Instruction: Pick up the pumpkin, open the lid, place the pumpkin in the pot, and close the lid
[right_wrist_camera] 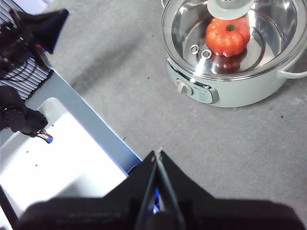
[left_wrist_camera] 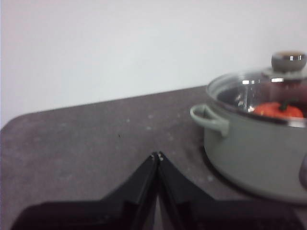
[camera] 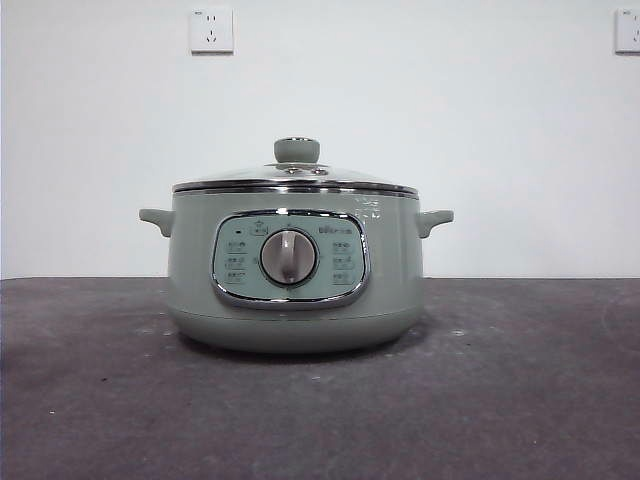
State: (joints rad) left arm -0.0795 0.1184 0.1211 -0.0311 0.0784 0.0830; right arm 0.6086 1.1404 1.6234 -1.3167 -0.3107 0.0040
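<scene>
Pumpkin (right_wrist_camera: 228, 36) sits inside the pot (camera: 295, 300), seen orange through the glass lid (right_wrist_camera: 230, 36) from both wrist cameras; its green stem points up, close beneath the lid's knob.

Left gripper (left_wrist_camera: 157, 156): both black jaws pressed together to a point, tips touching, nothing between them. It hangs over the dark table (left_wrist_camera: 96, 139), well apart from the pot, on the side of one small side handle (left_wrist_camera: 209, 118).

Right gripper (right_wrist_camera: 157, 154): jaws likewise closed tip to tip and empty. It is held high above the table, well apart from the pot, on the side of the control panel. Below it lies the table's near edge and a pale base plate (right_wrist_camera: 67, 163) with cables (right_wrist_camera: 24, 120).

Lid: seated on the pot, chrome rim resting level all round the pot's top edge in the front view. Pale green knob (camera: 297, 150) upright at the centre.

Pot: stands upright on the table, panel facing the front camera, grey dial (camera: 289, 257) in the middle of the chrome-framed panel, one handle out to each side. The pumpkin is not visible from the front camera; the pot wall hides it.

Behind the pot: plain white wall with a socket (camera: 211, 30) high up, another at the far corner (camera: 628, 30).
</scene>
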